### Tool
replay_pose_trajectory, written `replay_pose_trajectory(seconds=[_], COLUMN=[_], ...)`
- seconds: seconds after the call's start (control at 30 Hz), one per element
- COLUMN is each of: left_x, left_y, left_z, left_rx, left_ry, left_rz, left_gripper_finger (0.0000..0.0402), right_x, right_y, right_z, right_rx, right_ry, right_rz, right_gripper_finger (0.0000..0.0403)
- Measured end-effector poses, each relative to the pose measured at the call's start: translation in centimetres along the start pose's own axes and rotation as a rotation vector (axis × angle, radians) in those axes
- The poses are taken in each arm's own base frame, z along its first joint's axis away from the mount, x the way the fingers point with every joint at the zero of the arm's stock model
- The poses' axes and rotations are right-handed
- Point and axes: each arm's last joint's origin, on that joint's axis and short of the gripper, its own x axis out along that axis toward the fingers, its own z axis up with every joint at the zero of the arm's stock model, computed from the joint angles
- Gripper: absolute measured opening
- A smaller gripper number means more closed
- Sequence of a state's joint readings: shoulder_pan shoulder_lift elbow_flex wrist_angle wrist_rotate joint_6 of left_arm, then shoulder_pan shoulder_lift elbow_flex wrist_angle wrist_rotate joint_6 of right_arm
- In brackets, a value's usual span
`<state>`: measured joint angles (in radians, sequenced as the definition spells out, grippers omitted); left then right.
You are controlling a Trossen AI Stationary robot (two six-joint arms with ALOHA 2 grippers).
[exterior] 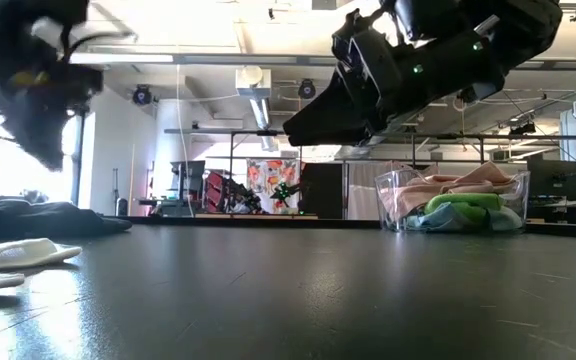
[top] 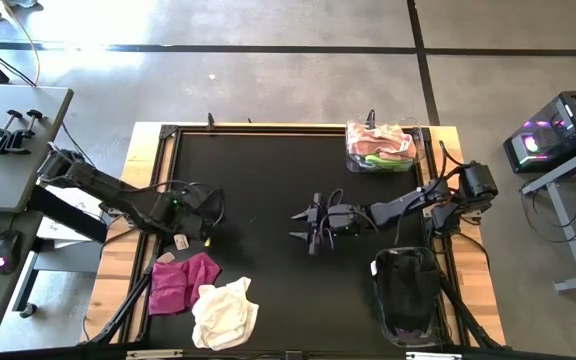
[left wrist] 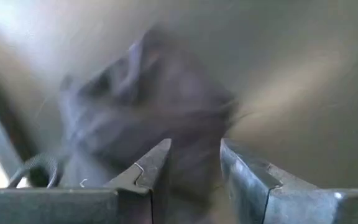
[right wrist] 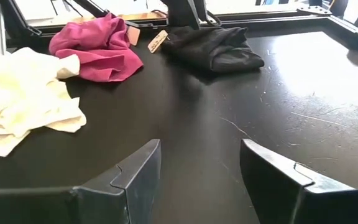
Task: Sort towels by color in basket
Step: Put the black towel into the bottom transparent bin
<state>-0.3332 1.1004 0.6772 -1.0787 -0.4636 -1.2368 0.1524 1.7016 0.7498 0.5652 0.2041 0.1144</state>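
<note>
Pink, green towels (top: 378,147) already in clear basket (top: 415,160); black (right wrist: 213,48), magenta (top: 181,283), cream (top: 224,313) left on surface (top: 268,190). My right end effector (top: 310,226) open, empty; left end effector (top: 204,214) parted above black towel, nothing visibly held.

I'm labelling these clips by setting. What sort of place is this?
Most likely a robotics lab or workshop: a concrete floor marked with tape lines, exposed ceiling ducts, and a lit desktop computer beside the work table.

matt black table (right wrist: 278,81), soft (crumpled) cloth towels (right wrist: 98,43)
</note>
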Motion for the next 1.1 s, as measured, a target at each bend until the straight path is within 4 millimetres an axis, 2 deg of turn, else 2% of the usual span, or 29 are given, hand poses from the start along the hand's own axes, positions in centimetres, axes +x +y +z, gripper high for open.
replay_pose_trajectory(seconds=[0.13, 0.33, 0.47, 0.6, 0.8, 0.87, 0.97, 1.1], left_x=[2.0, 4.7, 6.7, 7.8, 7.8, 7.4, 6.6, 5.2], left_y=[1.0, 1.5, 1.8, 1.1, -0.3, -1.0, -2.0, -2.9], left_z=[-1.5, -2.2, -2.7, -2.5, -1.0, -0.2, 1.0, 2.4], left_rx=[-0.033, -0.103, -0.082, -0.013, 0.119, 0.155, 0.199, 0.227], left_ry=[0.044, 0.012, -0.004, -0.092, -0.206, -0.289, -0.436, -0.636], left_rz=[0.06, 0.041, -0.007, -0.126, -0.273, -0.335, -0.43, -0.504], left_gripper_finger=[0.0137, 0.0176, 0.0175, 0.0137, 0.0021, 0.0011, 0.0016, 0.0005], right_x=[0.0, -0.1, -0.1, -0.2, -0.3, -0.4, -0.4, -0.3], right_y=[0.2, 0.4, 0.5, 1.1, 1.6, 1.7, 2.2, 2.7], right_z=[0.0, 0.0, 0.0, -0.1, -0.2, -0.2, 0.0, 1.3], right_rx=[0.008, 0.061, 0.067, 0.061, 0.051, 0.043, -0.071, -0.209], right_ry=[-0.002, -0.008, -0.007, -0.004, 0.005, 0.003, -0.015, -0.066], right_rz=[0.002, 0.005, 0.012, 0.03, 0.045, 0.06, 0.129, 0.129], right_gripper_finger=[0.0211, 0.0211, 0.0211, 0.0211, 0.0211, 0.0211, 0.0211, 0.0211])
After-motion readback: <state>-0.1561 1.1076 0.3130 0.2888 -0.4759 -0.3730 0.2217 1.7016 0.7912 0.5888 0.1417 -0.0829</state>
